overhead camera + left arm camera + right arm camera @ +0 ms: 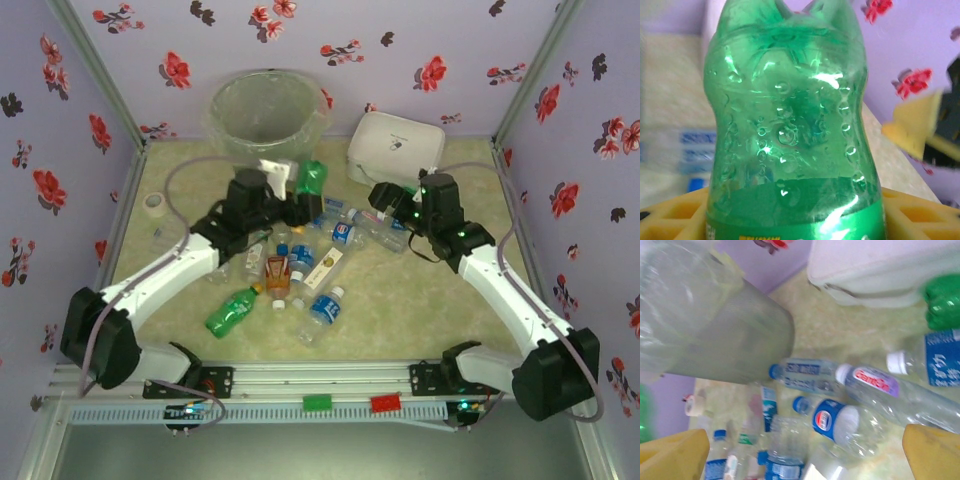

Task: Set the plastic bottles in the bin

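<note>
We see the left gripper [303, 203] clamping a green bottle [312, 180] near the bin [222, 125]; the right gripper [385, 200] is spread empty; other bottles [327, 306] await.

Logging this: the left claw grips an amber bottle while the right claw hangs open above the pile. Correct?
No: the left claw grips a green bottle, as the left wrist view shows; the right claw does hang open above the pile.

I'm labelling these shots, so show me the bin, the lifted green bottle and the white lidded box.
bin [735, 340], right wrist view, on its grey translucent side wall.
lifted green bottle [790, 130], left wrist view, on the middle of its body.
white lidded box [395, 148], top external view, on its lid.
</note>
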You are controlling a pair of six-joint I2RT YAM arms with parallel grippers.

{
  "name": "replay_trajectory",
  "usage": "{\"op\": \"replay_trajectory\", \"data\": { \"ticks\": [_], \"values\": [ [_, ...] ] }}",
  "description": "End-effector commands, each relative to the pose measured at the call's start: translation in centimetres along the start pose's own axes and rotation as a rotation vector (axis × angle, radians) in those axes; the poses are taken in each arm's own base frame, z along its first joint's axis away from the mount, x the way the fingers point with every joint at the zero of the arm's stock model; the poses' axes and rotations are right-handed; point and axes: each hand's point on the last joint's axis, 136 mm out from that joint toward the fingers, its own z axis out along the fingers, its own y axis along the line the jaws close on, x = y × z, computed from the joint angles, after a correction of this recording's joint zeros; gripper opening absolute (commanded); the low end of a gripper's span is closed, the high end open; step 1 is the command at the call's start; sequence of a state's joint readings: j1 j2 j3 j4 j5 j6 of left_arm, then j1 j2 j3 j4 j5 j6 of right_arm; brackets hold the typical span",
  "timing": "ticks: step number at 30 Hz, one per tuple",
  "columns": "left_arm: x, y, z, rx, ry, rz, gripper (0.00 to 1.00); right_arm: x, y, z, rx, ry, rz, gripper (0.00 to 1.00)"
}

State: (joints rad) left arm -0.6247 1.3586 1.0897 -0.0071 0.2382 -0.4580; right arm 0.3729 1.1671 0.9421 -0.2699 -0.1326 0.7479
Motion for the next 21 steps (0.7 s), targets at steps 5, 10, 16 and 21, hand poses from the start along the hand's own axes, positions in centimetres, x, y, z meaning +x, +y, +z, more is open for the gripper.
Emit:
{"op": "replay_trajectory", "data": {
  "ticks": [5,10,16,21],
  "values": [
    [-10.3,4.4,-5.7,-0.221,-0.144,0.116,0.52,3.1,-4.7,1.9,0.158,0.089,-0.005,1.0],
    [-16.6,6.2,-6.8,-0.28,-0.247,0.148,0.51,3.8,-4.8,2.9,0.166,0.129,-0.03,1.0],
    [-21.4,10.2,-4.9,-0.364,-0.219,0.151,0.51,4.4,-4.5,3.1,0.203,0.195,-0.099,1.0],
    [-21.8,13.1,-1.5,-0.404,-0.112,0.14,0.51,4.6,-4.1,2.5,0.194,0.184,-0.124,1.0]
  ]
}}
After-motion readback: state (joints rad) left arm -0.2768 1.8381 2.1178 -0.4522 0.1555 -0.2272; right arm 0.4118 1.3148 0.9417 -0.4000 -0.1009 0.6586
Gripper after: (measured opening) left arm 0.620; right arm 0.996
